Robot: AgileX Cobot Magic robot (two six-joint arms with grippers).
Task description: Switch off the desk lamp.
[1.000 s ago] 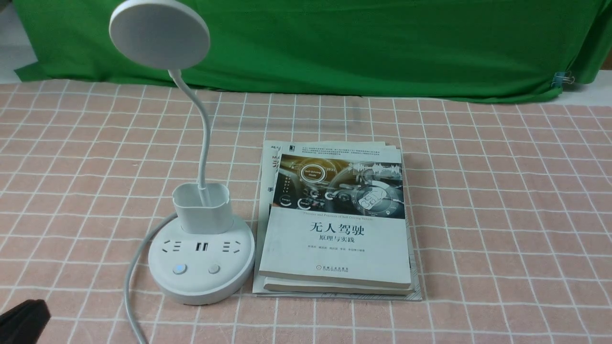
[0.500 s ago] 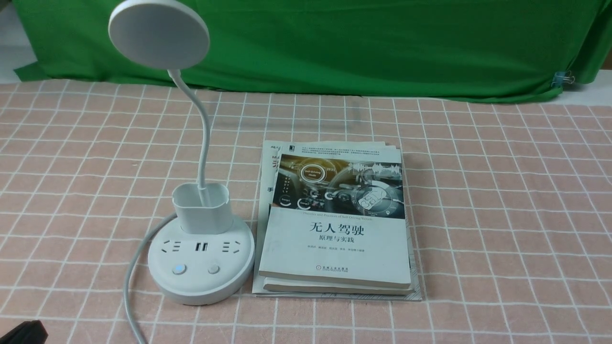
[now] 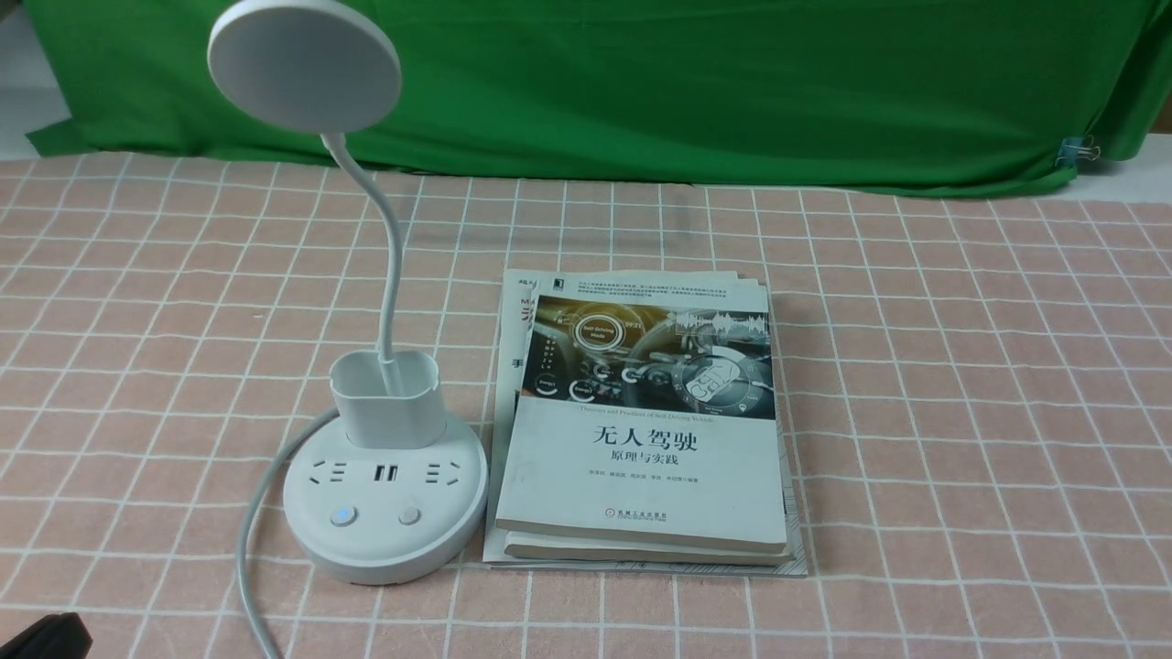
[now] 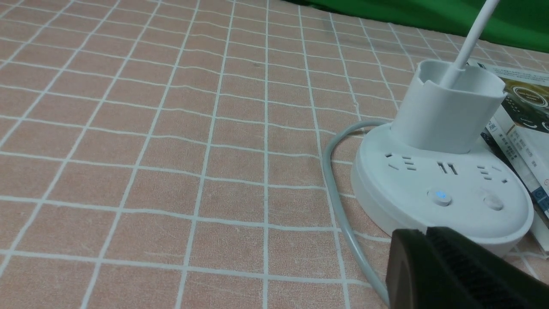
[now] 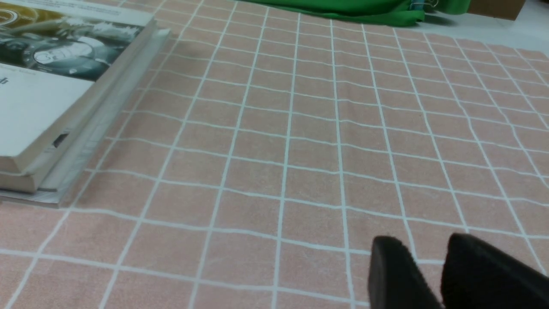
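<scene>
Beside the books (image 3: 641, 430) stands the lamp (image 3: 385, 494); left tool (image 4: 429, 234) near its base, fingers together; right tool (image 5: 429, 253) slightly apart.

Bright, even, soft overhead light, faint shadows beside the books (image 3: 641, 430), sharp focus throughout.

The white desk lamp with a round socket base (image 3: 385, 513) stood on the pink checked tablecloth (image 3: 961, 384), left of centre. A stack of paperback books (image 3: 641, 439) lay just beside its base on the right. The lamp's white cord (image 3: 252, 540) ran from the base's left side toward the near edge. The green cloth backdrop (image 3: 687, 82) hung behind the table. The black left gripper (image 3: 41, 636) sat at the near left corner, well apart from the lamp.
</scene>
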